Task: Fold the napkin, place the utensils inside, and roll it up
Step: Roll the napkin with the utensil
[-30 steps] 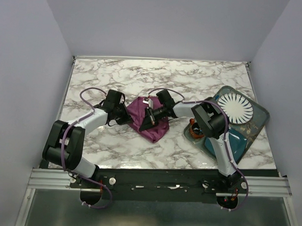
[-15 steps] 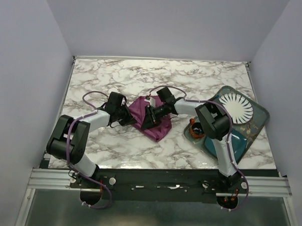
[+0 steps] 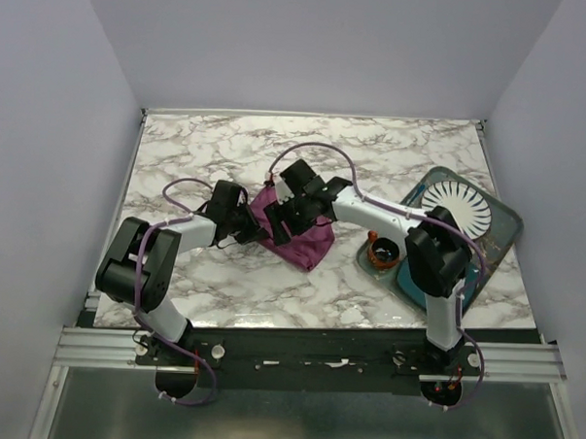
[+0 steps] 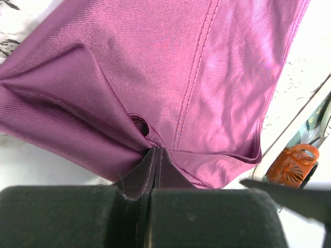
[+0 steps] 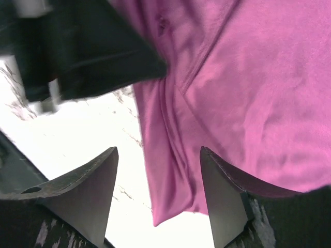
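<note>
**Napkin fold: left arm pinching, right arm spread wide**

Quick rundown of what's on the bench. The napkin (image 3: pixel 307 241) is a plum-purple cloth lying bunched on the marble table (image 3: pixel 393 151), roughly mid-table and a bit left of centre, in a rough folded wedge rather than a flat square. Both arms reach in over it from either side.

The left gripper (image 3: pixel 252 227) sits at the cloth's left edge. In the left wrist view its jaws (image 4: pixel 153 155) are pressed right together with a gathered pleat of purple fabric nipped between them, and creases fan out from that spot. A stitched hem line runs up the cloth in that same view.

The right gripper (image 3: pixel 287 217) is over the top of the napkin, close to the left one. Its own camera shows the two fingers (image 5: pixel 95 178) standing well apart with nothing between them, just purple cloth (image 5: pixel 248 93) and a strip of marble below.

Off to the right there's a teal tray (image 3: pixel 504 234) with a white ribbed plate (image 3: pixel 457 209) on it. A small orange-rimmed cup (image 3: pixel 382 252) sits at the tray's left edge, and it also peeks into the left wrist view (image 4: pixel 295 163).
</note>
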